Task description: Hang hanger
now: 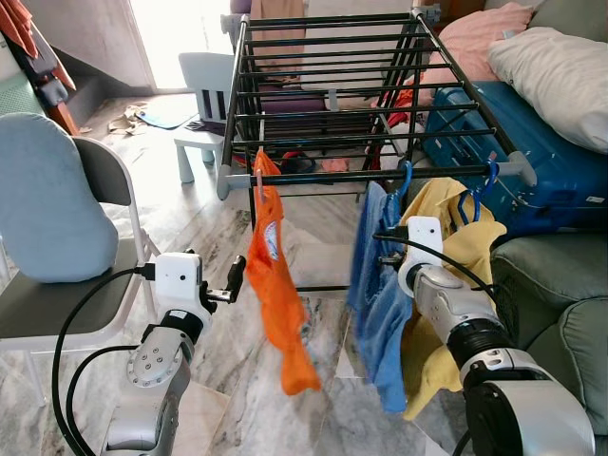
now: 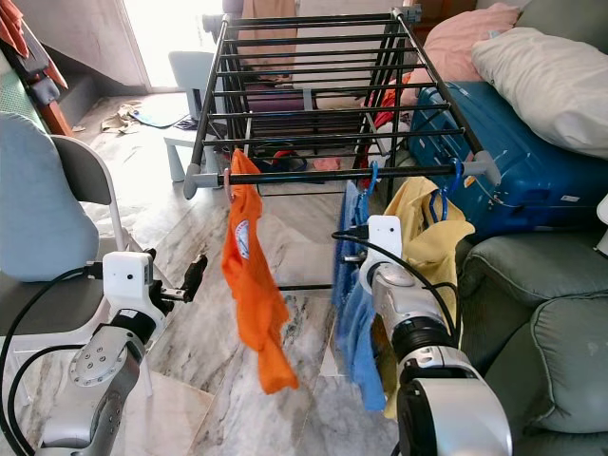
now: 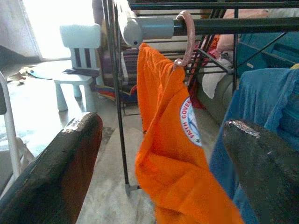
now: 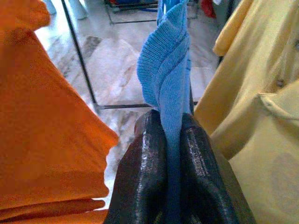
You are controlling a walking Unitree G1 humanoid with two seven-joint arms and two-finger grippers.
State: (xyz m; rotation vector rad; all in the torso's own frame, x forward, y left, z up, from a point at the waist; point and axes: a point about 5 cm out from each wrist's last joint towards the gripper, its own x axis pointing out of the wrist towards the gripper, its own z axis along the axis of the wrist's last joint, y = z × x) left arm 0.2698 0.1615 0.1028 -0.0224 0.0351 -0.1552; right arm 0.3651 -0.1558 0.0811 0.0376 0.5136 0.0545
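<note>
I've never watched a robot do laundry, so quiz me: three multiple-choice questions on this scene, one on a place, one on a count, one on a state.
1. Where does the orange shirt hang?
A. chair back
B. front bar of the drying rack
C. sofa arm

2. How many garments hang along that bar?
A. one
B. three
C. five

3. What is the right claw doing?
A. pinching the blue garment
B. hanging open
C. holding a pillow

Answers: 1 B, its pink hook loops the bar; 2 B, orange, blue and yellow; 3 A, blue cloth sits between its shut fingers.

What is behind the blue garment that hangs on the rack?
Behind the blue garment, pinched by the right end effector, hangs a yellow garment on a blue hanger. Part of its front is covered.
</note>
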